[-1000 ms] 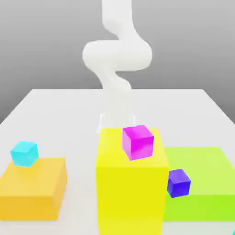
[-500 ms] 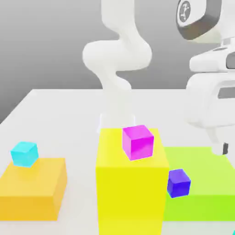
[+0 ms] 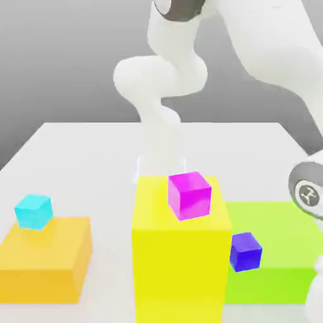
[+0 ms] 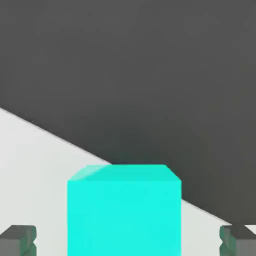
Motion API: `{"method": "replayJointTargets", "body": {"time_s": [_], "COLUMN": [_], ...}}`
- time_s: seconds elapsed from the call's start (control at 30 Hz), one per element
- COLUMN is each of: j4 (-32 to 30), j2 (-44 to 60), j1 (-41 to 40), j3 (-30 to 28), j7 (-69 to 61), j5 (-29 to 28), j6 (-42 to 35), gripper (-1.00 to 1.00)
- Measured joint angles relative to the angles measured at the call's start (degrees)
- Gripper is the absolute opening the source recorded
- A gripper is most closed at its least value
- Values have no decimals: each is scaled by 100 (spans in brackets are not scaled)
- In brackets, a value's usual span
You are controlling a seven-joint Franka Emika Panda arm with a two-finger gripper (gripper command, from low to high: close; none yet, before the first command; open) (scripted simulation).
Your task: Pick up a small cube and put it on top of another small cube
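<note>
In the hand view a turquoise cube (image 4: 124, 210) stands on a white surface. It lies between the two grey fingertips (image 4: 18, 240) of my gripper (image 4: 127, 241), which is open, with a clear gap on each side of the cube. In the exterior view a cyan cube (image 3: 33, 211) rests on an orange block (image 3: 44, 258) at the exterior view's left. A magenta cube (image 3: 189, 195) sits on top of a tall yellow block (image 3: 180, 265). A blue cube (image 3: 245, 251) sits on a low green block (image 3: 277, 246). My white arm (image 3: 303, 189) bends down along the exterior view's right edge.
The white table (image 3: 82, 158) carries the three coloured blocks across its front. The arm's base column (image 3: 161, 145) stands behind the yellow block. A dark grey backdrop (image 4: 150, 75) lies beyond the table edge in the hand view.
The arm has swung over and dropped low at the exterior view's right edge; the hand that showed high on the right half a second ago has left that spot. No cube has moved.
</note>
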Motion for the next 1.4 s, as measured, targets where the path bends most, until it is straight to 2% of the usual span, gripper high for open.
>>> {"method": "replayJointTargets", "body": {"time_s": [0.17,0.33,0.6,0.8,0.97,1.1,1.27,1.3,1.4], "j4": [17,-94,-717,-1576,-2608,-3477,-4019,-4069,-4069], "j2": [72,-673,-2005,-3076,-4337,-5293,-4765,-4640,-4640], "j1": [20,-165,-1179,-1936,-3491,-4101,-4132,-4120,-4120], "j3": [-23,86,-820,-1572,-2310,-2824,-2962,-2982,-2982], "j7": [-1,-182,-202,-32,272,510,438,414,414], "j5": [-1,193,269,399,513,671,977,1009,1009], "j6": [57,-456,-667,-833,-1157,-1415,-567,-399,-399], "gripper": [-100,-100,-100,-100,-100,-100,-100,100,100]}}
